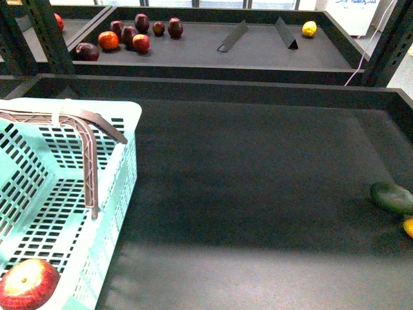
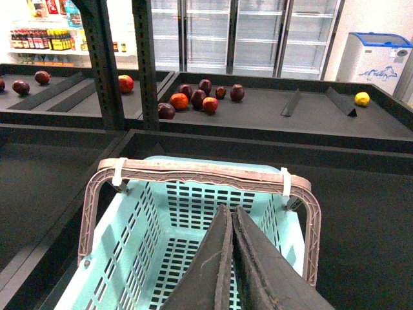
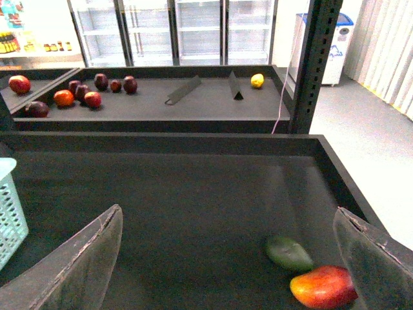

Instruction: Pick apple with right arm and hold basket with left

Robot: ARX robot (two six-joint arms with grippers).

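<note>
The mint-green basket (image 1: 131, 116) stands at the front left of the dark shelf, its brown handle (image 1: 88, 161) raised. The apple (image 1: 27, 284), red with yellow patches, lies inside the basket at its near corner. In the left wrist view my left gripper (image 2: 230, 210) is shut and empty, hovering over the inside of the basket (image 2: 129, 258), just short of the handle (image 2: 200, 171); the apple is hidden there. My right gripper (image 3: 228, 210) is open and empty above the shelf's right part, far from the basket's corner (image 3: 10, 206). Neither gripper shows in the front view.
A dark green oval fruit (image 1: 391, 197) and a red-orange oval fruit (image 3: 322, 286) lie at the shelf's right edge. The back shelf holds several small dark red fruits (image 1: 129, 35), a yellow lemon (image 1: 310, 28) and two dividers (image 1: 232, 37). Steel posts (image 3: 315, 64) flank the shelves.
</note>
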